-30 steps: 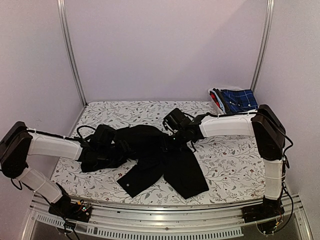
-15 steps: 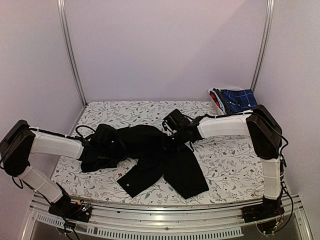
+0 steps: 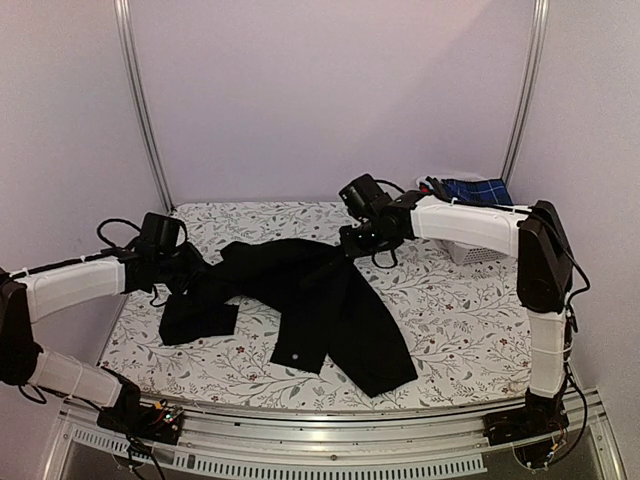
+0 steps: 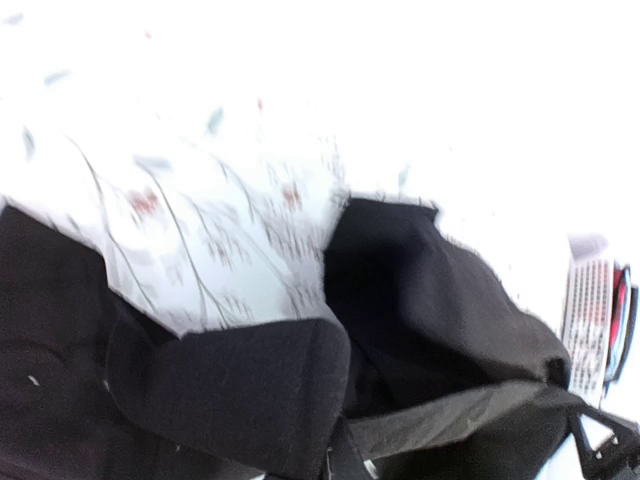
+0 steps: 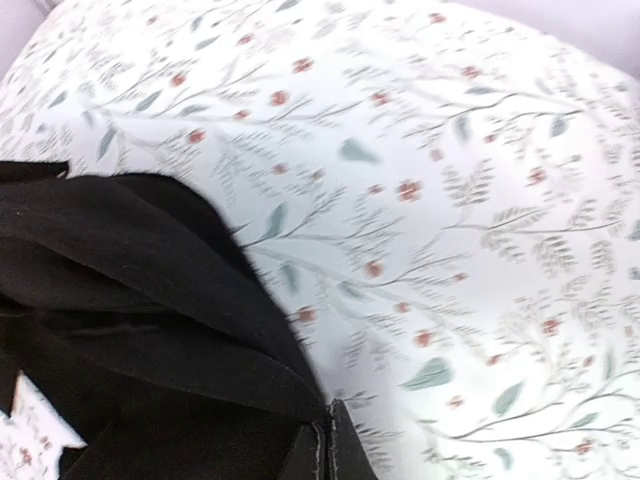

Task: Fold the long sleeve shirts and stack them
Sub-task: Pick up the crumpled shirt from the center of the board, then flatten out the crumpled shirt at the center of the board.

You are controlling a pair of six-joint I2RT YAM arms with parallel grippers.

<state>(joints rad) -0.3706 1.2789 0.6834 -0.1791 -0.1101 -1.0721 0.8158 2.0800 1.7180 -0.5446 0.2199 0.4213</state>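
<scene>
Pincers both clamped tight on the black shirt (image 3: 320, 300), which is strung between them above the desk (image 3: 470, 330).

The left pincer (image 3: 193, 264) pinches bunched cloth at the shirt's left end and the right pincer (image 3: 352, 243) nips a fold at its upper right, fingertips pressed together with no gap. The shirt's top edge is lifted. Its lower parts trail on the floral desk cover, and the lowest hem reaches close to the near edge. Bare cover lies open to the right of the shirt and behind it up to the back wall; on the left only a narrow strip separates the cloth from the desk's edge. A white basket (image 3: 468, 250) holding a blue plaid shirt (image 3: 478, 190) sits in the far right corner, well apart from the black cloth.
</scene>
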